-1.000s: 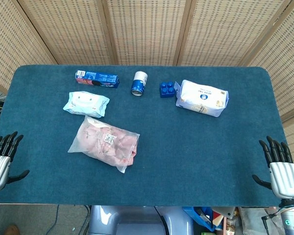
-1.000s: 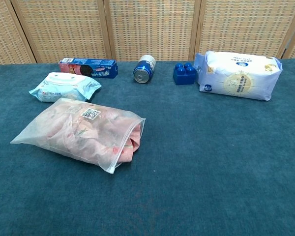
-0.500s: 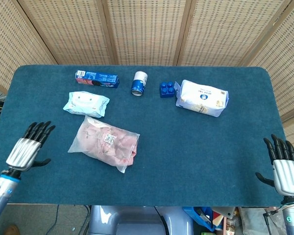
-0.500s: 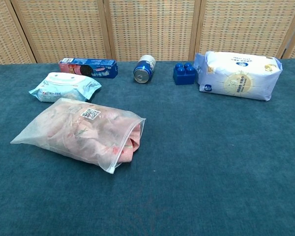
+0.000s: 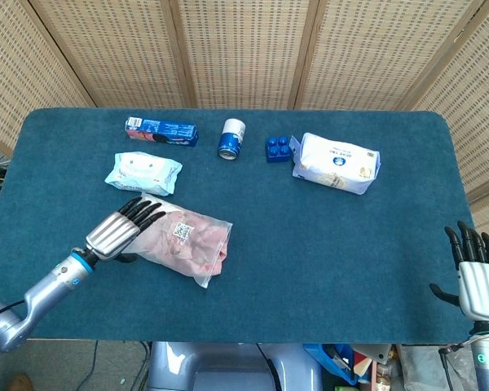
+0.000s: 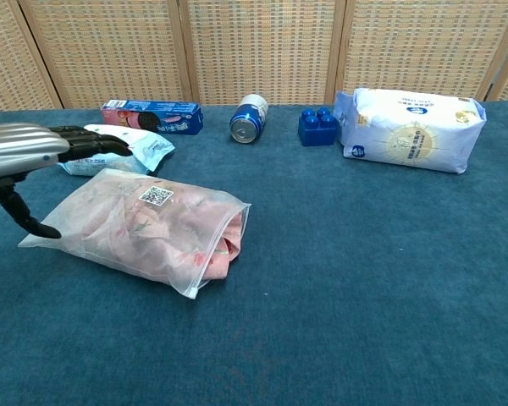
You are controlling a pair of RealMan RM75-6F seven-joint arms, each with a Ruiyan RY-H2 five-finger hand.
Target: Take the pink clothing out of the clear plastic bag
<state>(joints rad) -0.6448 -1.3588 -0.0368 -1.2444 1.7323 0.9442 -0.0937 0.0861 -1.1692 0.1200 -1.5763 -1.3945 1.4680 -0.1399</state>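
**Bag Extraction: Approach Stage**

Woven rattan panels back a blue carpeted tabletop [image 5: 326, 244] that carries six items: one clear plastic bag [image 5: 173, 238], one blue biscuit box [image 5: 160, 130], one can [image 5: 231, 138], one blue toy brick [image 5: 279, 148], one pack of wet wipes [image 5: 143, 172] and one white-and-blue soft pack [image 5: 336, 162].

The clear plastic bag lies flat at the front left of the tabletop, just in front of the pack of wet wipes. The pink clothing [image 6: 144, 224] is mostly inside it, with a fold sticking out at the bag's open mouth, which faces right.

The left hand [image 5: 118, 231] hovers over the closed left end of the bag, fingers extended and spread, holding nothing. Contact with the film cannot be confirmed from either view. The right hand [image 5: 476, 277] sits off the right front edge of the tabletop, well apart from the bag, fingers spread and empty.

Step in hand, as judged: approach to the bag; no grasp is yet made. The next move likely calls for the left hand to pin or grip the closed end while the right hand travels to the mouth and pinches the exposed fold of clothing.
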